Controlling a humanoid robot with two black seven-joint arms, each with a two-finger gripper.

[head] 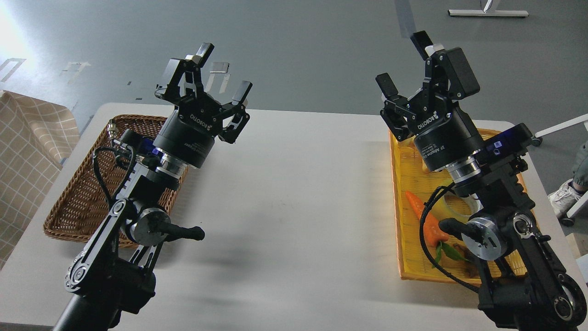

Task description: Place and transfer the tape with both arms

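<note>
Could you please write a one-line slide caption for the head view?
Both grippers, left and right, open above the table; tape in yellow basket.

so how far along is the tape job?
Nothing looks done. The tape lies in the yellow tray beside a carrot, partly behind the right arm. Both end effectors, left and right, are open, raised and empty. Pickup, handover and placing remain; the wicker basket looks empty.
</note>
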